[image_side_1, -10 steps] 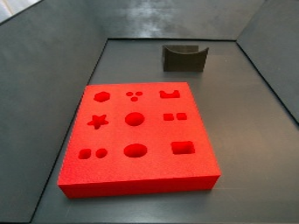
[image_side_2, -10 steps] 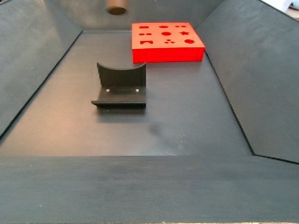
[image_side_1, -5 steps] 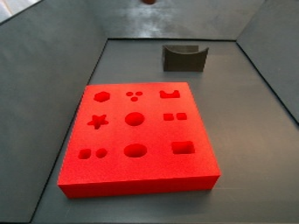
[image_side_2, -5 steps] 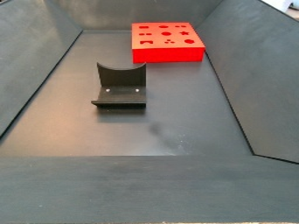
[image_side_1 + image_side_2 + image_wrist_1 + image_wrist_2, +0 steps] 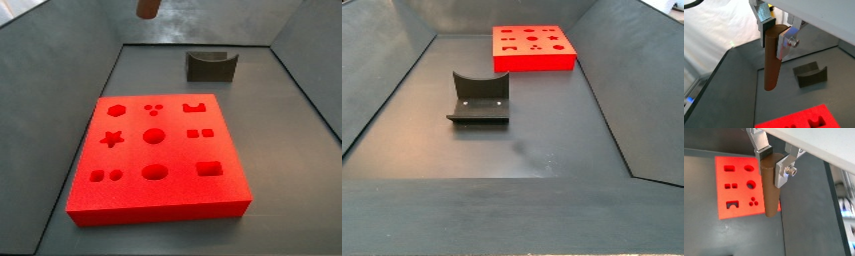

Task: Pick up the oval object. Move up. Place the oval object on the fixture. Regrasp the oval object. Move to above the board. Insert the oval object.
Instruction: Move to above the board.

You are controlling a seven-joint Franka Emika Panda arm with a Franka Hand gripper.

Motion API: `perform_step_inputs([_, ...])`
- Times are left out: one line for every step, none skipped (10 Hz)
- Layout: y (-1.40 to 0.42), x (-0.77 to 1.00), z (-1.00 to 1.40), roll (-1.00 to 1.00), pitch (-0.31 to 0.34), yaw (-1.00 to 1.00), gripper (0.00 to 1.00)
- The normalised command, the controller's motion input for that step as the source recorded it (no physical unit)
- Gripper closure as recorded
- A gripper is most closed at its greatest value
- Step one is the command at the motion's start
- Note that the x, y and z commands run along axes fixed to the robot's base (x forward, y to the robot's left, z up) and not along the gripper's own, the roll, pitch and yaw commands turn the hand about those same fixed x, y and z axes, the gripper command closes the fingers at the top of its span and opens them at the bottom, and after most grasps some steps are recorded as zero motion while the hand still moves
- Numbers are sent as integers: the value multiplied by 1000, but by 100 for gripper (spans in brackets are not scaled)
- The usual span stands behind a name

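My gripper [image 5: 774, 32] is shut on the oval object [image 5: 772, 65], a slim brown peg that hangs down from between the silver fingers, high above the floor. In both wrist views the peg is clamped near its upper end; it also shows in a wrist view [image 5: 769, 193] with my gripper [image 5: 771, 163] beside the board's edge. Only the peg's lower end [image 5: 147, 8] shows in a side view, at the upper edge. The red board [image 5: 174, 195] lies flat, also seen in a side view [image 5: 533, 63] and in both wrist views [image 5: 739, 175] [image 5: 791, 120]. The dark fixture [image 5: 211, 66] stands apart from the board.
The fixture also shows in a side view [image 5: 478, 100] and in a wrist view [image 5: 810, 75]. Sloping grey walls [image 5: 54, 60] enclose the dark floor [image 5: 516, 150] on all sides.
The peg's lower end has left one side view and come further into the other, moving left and lower along its upper edge. Board and fixture have not moved.
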Motion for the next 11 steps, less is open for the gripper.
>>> perform_step_inputs([-14,-31,21,-382,-248,1000,100])
perform_step_inputs([9,-35,2,-368,-279,1000,100])
perform_step_inputs([22,-54,-6,-346,-330,1000,100])
perform_step_inputs([25,-75,-6,-326,-372,1000,100])
perform_step_inputs([25,-83,-4,-306,-412,1000,100])
perform_step_inputs([26,-79,-6,-275,-463,1000,100])
perform_step_inputs([24,-74,-7,-245,-508,1000,100])
perform_step_inputs([16,-66,-6,-201,-564,1000,100])
perform_step_inputs([13,-62,-8,-165,-612,1000,100])
perform_step_inputs([12,-57,-5,-117,-591,889,100])
perform_step_inputs([11,-55,-8,-45,-419,548,100])
